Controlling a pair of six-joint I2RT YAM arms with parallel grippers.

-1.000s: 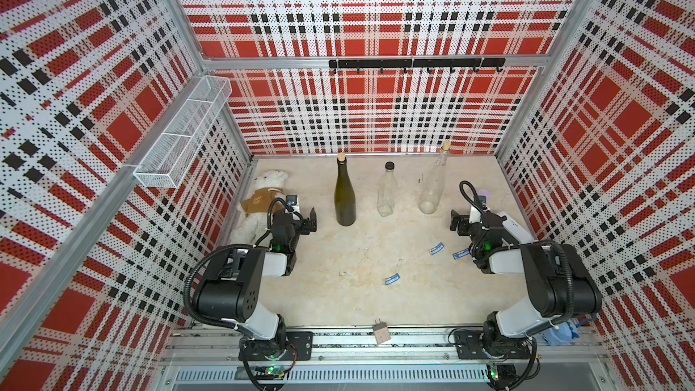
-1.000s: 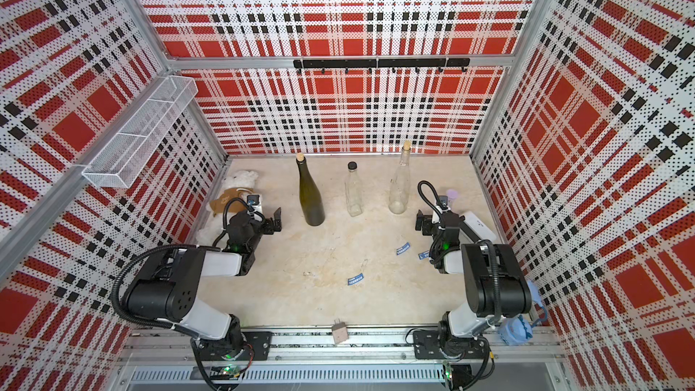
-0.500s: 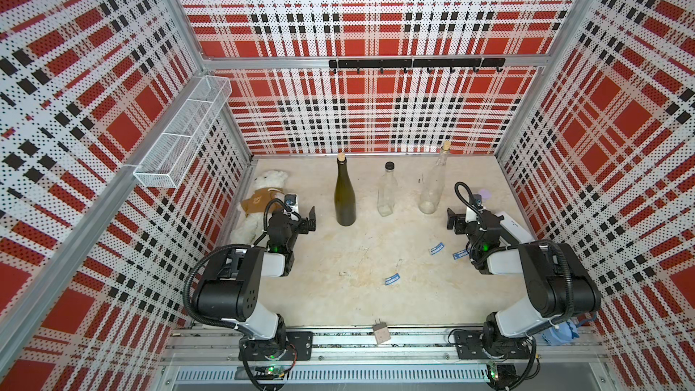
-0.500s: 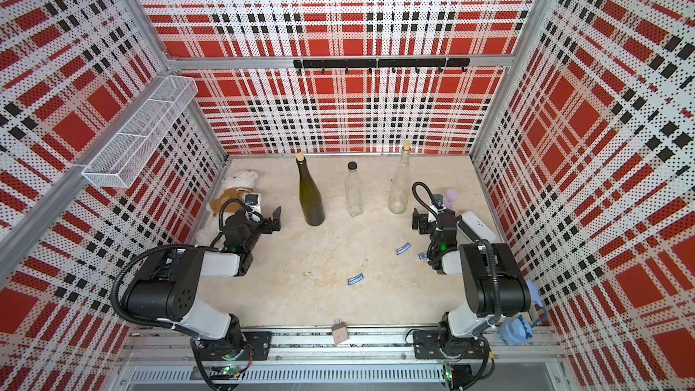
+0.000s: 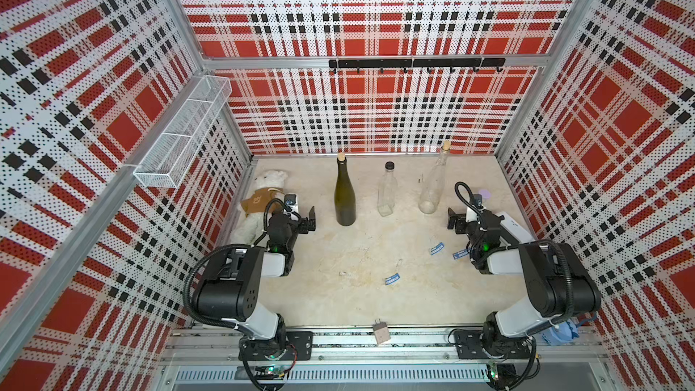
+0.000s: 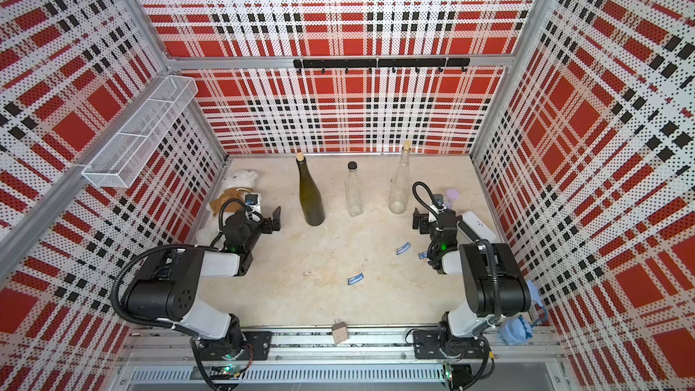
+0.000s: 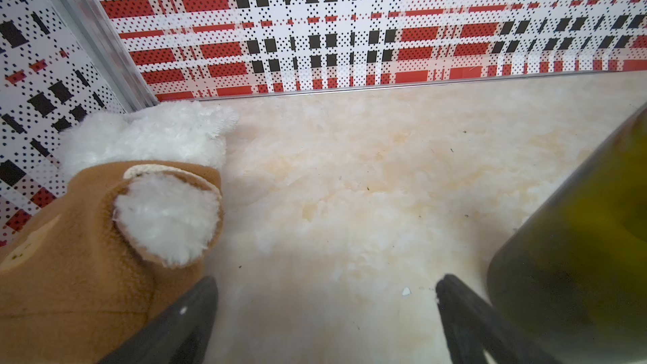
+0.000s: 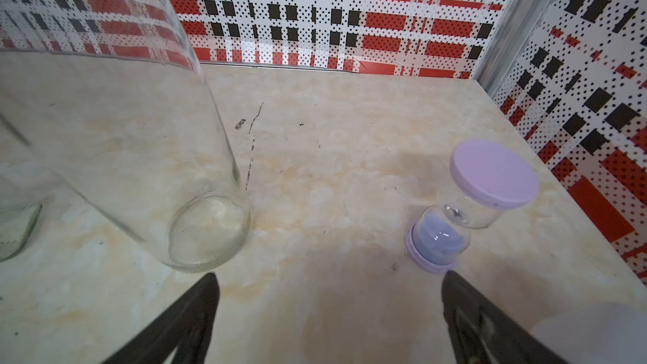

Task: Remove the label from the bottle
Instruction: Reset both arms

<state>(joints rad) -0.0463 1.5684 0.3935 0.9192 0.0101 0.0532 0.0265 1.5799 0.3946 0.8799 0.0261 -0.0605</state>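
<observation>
The left gripper (image 7: pixel 324 295) stands spread wide and holds nothing, low over the tabletop (image 5: pixel 338 295). It sits between the plush bear (image 7: pixel 105 222) and the corked green wine bottle (image 7: pixel 577 239), with 1 finger just beside the bottle's base. The right gripper (image 8: pixel 329 295) is equally wide and holds nothing, between the tall clear bottle (image 8: pixel 140 152) and a lilac sand timer (image 8: pixel 465 211) with blue sand in its lower bulb. In both top views, 3 bottles stand upright in a row near the back wall, with a small clear bottle (image 5: pixel 387 193), black-capped, in the middle. The table shows through both clear bottles. 3 blue label strips (image 5: pixel 392 279) lie loose on the table, apart from the bottles.
</observation>
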